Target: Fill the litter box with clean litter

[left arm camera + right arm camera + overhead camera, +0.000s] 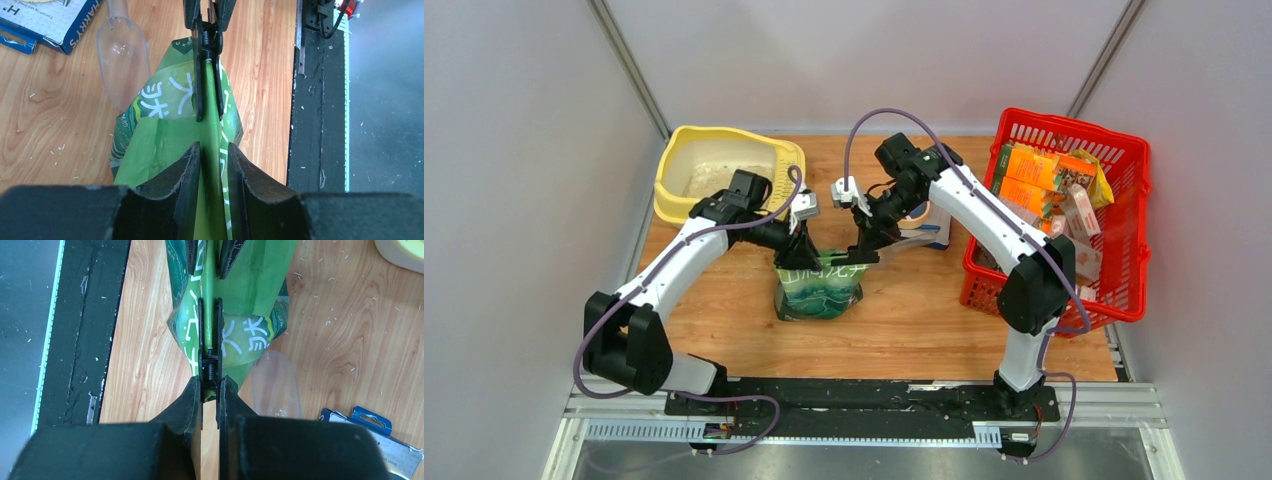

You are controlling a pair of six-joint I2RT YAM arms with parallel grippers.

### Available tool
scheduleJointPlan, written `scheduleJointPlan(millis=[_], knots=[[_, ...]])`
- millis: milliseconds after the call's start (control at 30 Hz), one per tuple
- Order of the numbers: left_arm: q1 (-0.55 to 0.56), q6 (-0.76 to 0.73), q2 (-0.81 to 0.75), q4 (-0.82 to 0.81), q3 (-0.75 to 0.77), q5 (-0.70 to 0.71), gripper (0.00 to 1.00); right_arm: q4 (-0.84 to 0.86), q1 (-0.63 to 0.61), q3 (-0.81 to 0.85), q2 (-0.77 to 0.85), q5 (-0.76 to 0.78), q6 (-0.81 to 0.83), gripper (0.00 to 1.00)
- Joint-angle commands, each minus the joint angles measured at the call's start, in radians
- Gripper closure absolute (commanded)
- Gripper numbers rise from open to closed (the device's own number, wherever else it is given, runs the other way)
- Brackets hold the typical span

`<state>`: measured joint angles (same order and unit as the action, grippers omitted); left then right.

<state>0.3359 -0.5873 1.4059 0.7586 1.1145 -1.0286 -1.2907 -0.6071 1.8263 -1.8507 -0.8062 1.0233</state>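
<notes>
- At the centre of the top view the pouch (pixel 819 290) stands on the worktop (pixel 924 320), seam uppermost, between the two tools.
- The left tool (pixel 214 147) has its jaws partly open, one finger on each side of the seam. I cannot tell whether the pads touch the film.
- The right tool (pixel 210 380) is closed on the spring end of a black clip (pixel 210 360), which is held open astride the same seam.
- The litter box (pixel 669 185) sits at the upper left, in the worktop's far corner and well apart from the pouch. Pale litter (pixel 714 178) lies on its floor.
- Bare wood runs from the pouch down to the black rail (pixel 874 395) at the lower edge. More lies open between the pouch and the red basket (pixel 1074 125).
- The basket stands along the worktop's right edge and holds cartons.
- A clear scoop (pixel 122 60) lies flat just beside the pouch, with a blue-and-white box (pixel 45 20) near it. In the top view the right arm hides most of both.
- In the top view the tools cover the seam, and both wrist views cut off the pouch's base.
- In the right wrist view only a pale corner of the litter box shows, at the upper right.
</notes>
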Motion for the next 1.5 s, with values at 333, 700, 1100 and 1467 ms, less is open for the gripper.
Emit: scheduleJointPlan(millis=[333,700,1100,1467], knots=[[-0.067,-0.143,-0.12,0.157,-0.059,0.028,0.68,0.06,-0.051,0.025,-0.019,-0.057,-0.043,1.0],[-0.069,-0.105,-0.131,0.127,-0.07,0.033,0.68,0.113,-0.069,-0.005,-0.038,-0.071,-0.069,1.0],[-0.078,-0.101,-0.13,0.123,-0.068,0.033,0.68,0.162,-0.083,-0.033,-0.048,-0.037,-0.106,0.98],[-0.1,-0.071,-0.166,0.097,-0.041,0.041,0.62,0.116,-0.092,0.027,-0.024,0.054,-0.088,0.68]])
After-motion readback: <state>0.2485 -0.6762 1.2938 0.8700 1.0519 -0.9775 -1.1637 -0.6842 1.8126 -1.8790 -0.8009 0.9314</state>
